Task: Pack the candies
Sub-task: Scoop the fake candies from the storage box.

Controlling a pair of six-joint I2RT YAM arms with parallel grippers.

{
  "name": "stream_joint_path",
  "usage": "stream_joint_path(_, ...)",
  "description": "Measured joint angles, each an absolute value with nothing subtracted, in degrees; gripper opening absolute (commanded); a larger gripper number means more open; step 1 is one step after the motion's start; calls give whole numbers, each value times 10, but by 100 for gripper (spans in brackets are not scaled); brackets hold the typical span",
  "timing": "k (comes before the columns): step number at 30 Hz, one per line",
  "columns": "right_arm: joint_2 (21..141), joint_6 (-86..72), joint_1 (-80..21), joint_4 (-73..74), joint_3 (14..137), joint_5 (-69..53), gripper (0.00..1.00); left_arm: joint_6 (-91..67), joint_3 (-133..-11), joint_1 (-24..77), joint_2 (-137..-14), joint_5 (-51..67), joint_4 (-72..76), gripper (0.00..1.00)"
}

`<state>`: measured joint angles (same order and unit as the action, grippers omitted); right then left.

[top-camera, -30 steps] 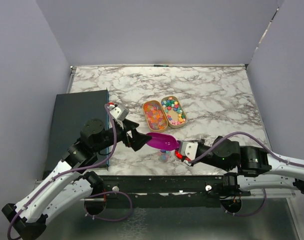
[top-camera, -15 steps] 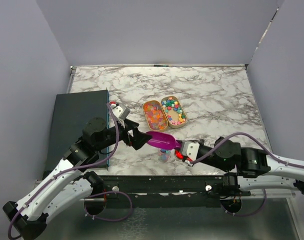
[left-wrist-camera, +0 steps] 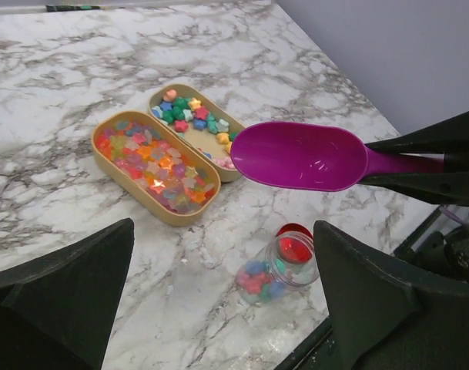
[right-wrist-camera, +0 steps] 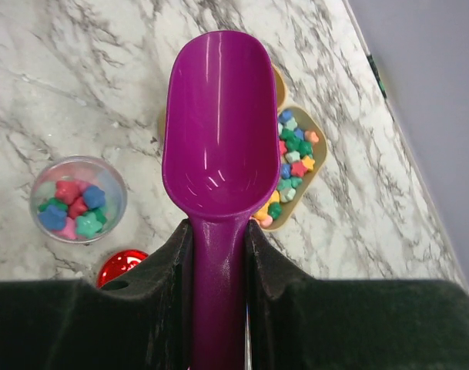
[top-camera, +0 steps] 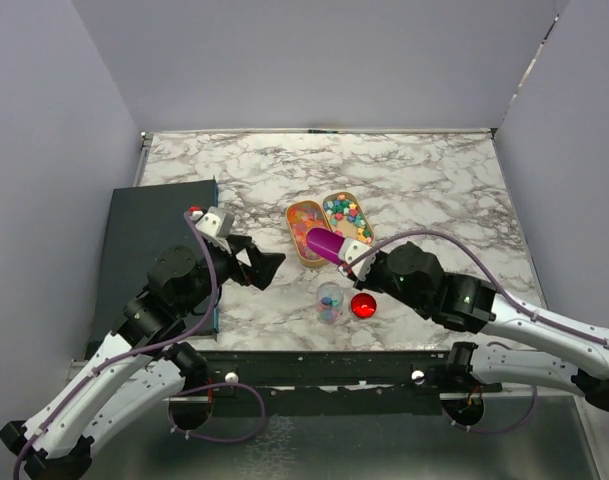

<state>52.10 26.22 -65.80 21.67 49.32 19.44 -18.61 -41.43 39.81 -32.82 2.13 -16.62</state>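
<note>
Elbow bent, my right arm reached inward, right claw (top-camera: 346, 262) part-closed on the purple scoop's (right-wrist-camera: 217, 131) handle, mostly hidden between my fingers (right-wrist-camera: 157, 308). Its empty bowl hung above the candies (top-camera: 347, 220) in two tan trays (top-camera: 289, 222), masking one tray in my wrist view. My left claw (top-camera: 264, 268) gaped wide, empty.

The right gripper (top-camera: 350, 264), clamped on the handle of the glossy purple plastic scoop (top-camera: 324, 243), is carrying it away from above the small clear jar (top-camera: 330, 300). It is moving out toward the two tan oval trays (top-camera: 288, 220), so the scoop's bowl is now hanging over them. The left gripper (top-camera: 267, 271) is backing off to the left, jaws wide, no longer beside the scoop. The jar and the shiny red round lid (top-camera: 363, 305) are now showing uncovered from above.
</note>
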Motion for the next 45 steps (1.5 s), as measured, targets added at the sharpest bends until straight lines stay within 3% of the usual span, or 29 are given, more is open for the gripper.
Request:
stream_joint_path(14,678,199,-479,248,596,140,1,-184,-414,398,-277,-64,-187,99)
stream_joint_path(24,810,73,-415,381,746,138,1,-180,-414,397,-277,-68,-194,99)
stream_joint_path(45,989,-138,-377,605,902,148,1,-179,-414,394,-269,-65,-194,99)
